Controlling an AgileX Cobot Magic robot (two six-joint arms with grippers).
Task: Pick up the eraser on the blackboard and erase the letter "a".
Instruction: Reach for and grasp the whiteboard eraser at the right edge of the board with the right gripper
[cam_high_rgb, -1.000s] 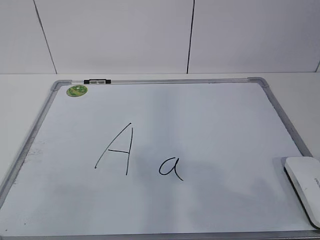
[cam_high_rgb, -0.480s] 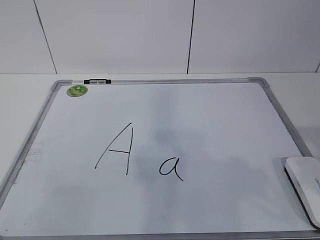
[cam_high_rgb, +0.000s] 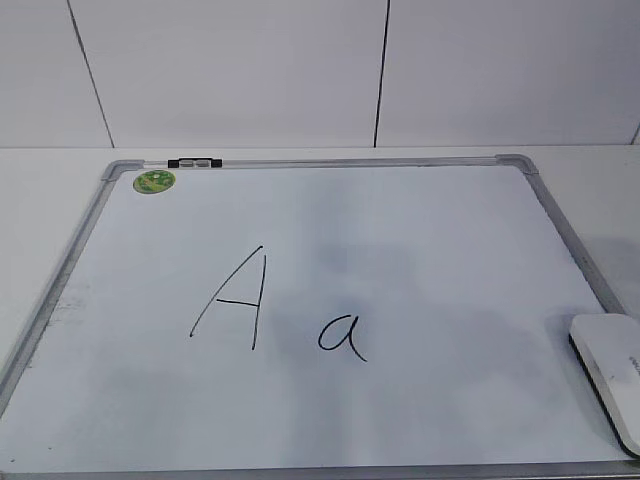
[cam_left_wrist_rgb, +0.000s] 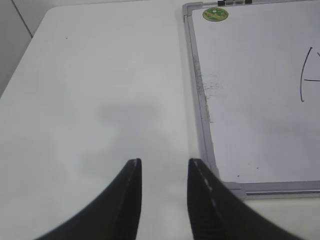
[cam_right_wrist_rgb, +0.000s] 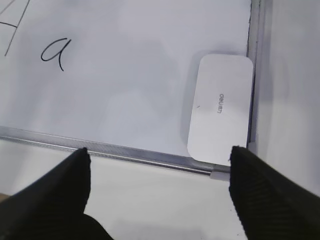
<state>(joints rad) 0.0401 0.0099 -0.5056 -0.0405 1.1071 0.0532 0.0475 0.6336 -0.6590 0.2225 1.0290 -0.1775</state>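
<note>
The blackboard (cam_high_rgb: 420, 230) is a white dry-erase board with a grey frame, lying flat on the table. The small cursive letter "a" (cam_high_rgb: 341, 336) sits near its middle, right of a tall capital "A" (cam_high_rgb: 232, 298). The white eraser (cam_high_rgb: 608, 367) lies at the board's front right corner, against the frame; it also shows in the right wrist view (cam_right_wrist_rgb: 220, 109), with the "a" (cam_right_wrist_rgb: 53, 52) at upper left. My right gripper (cam_right_wrist_rgb: 159, 155) is open wide, above the board's front edge, just short of the eraser. My left gripper (cam_left_wrist_rgb: 164, 165) is open and empty over bare table left of the board (cam_left_wrist_rgb: 260, 100).
A round green sticker (cam_high_rgb: 154, 181) and a small black clip (cam_high_rgb: 194, 162) are at the board's back left corner. A white wall stands behind the table. White table (cam_left_wrist_rgb: 100, 100) lies left of the board.
The shadow on the board's right half has shifted slightly. The eraser and letters have not moved.
</note>
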